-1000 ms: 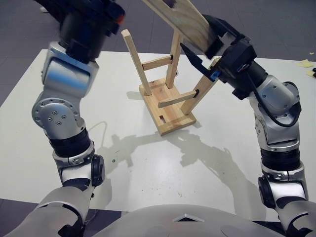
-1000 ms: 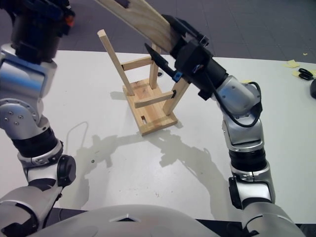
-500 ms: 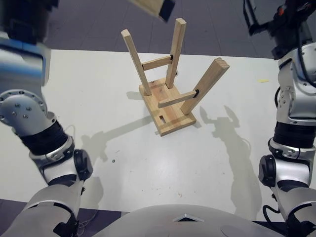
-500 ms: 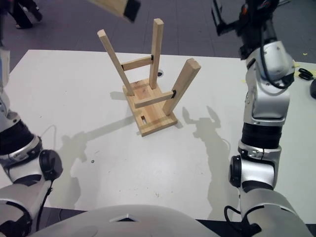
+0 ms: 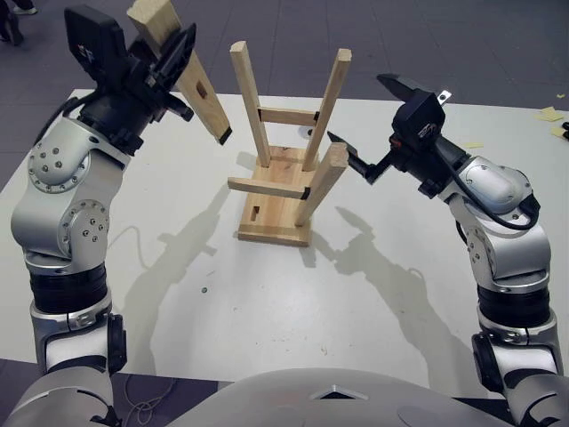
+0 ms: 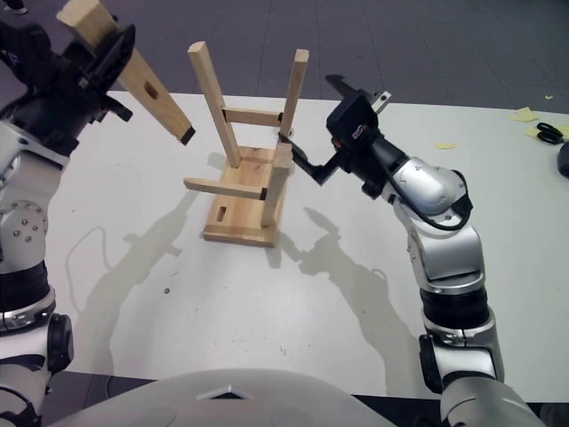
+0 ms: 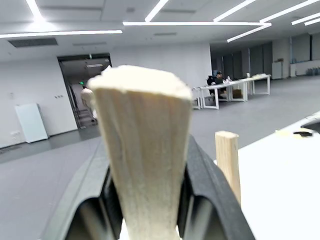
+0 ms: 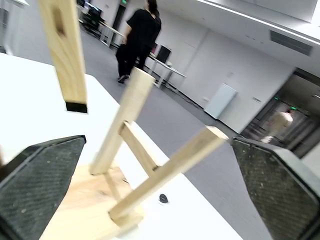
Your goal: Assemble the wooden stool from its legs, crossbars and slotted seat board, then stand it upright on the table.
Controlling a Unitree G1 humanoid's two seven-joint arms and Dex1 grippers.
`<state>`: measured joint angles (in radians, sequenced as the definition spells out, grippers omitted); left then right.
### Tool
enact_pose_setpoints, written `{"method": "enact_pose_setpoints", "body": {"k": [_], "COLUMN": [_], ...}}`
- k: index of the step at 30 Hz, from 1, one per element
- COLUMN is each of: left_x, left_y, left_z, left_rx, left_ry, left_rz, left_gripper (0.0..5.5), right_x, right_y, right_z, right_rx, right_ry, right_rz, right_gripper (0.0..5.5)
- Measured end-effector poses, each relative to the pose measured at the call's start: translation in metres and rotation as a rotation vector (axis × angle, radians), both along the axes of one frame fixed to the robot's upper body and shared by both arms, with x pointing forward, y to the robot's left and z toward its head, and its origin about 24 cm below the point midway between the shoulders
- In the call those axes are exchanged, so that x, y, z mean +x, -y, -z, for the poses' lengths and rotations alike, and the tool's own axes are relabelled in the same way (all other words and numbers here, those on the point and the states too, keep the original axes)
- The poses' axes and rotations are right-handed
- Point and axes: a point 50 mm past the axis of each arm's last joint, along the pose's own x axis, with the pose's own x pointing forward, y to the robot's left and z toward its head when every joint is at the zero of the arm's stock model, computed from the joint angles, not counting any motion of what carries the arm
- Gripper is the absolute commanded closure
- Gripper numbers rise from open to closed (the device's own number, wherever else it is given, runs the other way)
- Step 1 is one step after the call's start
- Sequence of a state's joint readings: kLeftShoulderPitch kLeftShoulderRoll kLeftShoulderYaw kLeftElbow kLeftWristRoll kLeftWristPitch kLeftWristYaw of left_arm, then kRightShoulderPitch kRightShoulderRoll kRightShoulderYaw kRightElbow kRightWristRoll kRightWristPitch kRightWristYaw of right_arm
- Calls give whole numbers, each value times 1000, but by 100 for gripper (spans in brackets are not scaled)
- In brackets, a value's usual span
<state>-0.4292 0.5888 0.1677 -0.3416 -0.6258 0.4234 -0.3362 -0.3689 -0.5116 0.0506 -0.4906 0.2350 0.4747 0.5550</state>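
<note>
Partly hidden: leg (image 5: 204, 96) in left hand (image 7: 149, 212).

Raised black left gripper (image 5: 178, 52) clamps a pale wooden leg (image 5: 203, 93); black right gripper (image 5: 356, 108), held forward, gapes wide.

Bright, even light pours down from long white ceiling strip lights (image 7: 75, 34). The raised arms throw soft grey shadows across the white matte table (image 5: 267, 302), slanting toward its near corners; the tabletop gleams almost washed-out.
</note>
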Motion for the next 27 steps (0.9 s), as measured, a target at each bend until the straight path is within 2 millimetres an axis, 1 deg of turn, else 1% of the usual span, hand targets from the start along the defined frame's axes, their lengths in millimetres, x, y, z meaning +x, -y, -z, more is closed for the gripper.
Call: {"method": "enact_pose_setpoints", "body": {"k": [3,6,8,10,12,13,14,16,19,23,25,27], "left_x": [5,6,5,5,5,5,5,5,4,5,5,5], "left_y": [-3,-8,-13,-17,-21,-25,-27,-31,-31,-31,-30,-30], "left_z": [9,15,17,19,20,20,20,20,20,21,22,23], "left_rx": [-20,-21,-16,-12,-22,-40,-52,-71,-91,-105,-107,-113], "left_ry": [-40,-64,-80,-94,-110,-119,-124,-133,-143,-157,-161,-166], "left_rz": [-3,-27,-53,-70,-78,-78,-78,-76,-51,-39,-40,-40], "left_gripper": [446,446,446,446,446,446,446,446,446,446,446,446], "right_x": [-5,-6,-1,0,-3,-6,-8,-14,-19,-25,-27,-28], "right_y": [-5,-1,10,19,26,29,31,29,17,4,-1,-5], "right_z": [1,-3,-12,-20,-25,-28,-29,-31,-25,2,12,16], "right_rx": [56,134,279,403,510,537,540,491,405,297,260,239], "right_ry": [-58,-90,-149,-211,-308,-357,-380,-430,-459,-507,-515,-515], "right_rz": [-76,-96,-116,-175,-298,-366,-405,-478,-533,-548,-551,-564], "right_gripper": [10,10,10,10,10,10,10,10,10,10,44,75]}}
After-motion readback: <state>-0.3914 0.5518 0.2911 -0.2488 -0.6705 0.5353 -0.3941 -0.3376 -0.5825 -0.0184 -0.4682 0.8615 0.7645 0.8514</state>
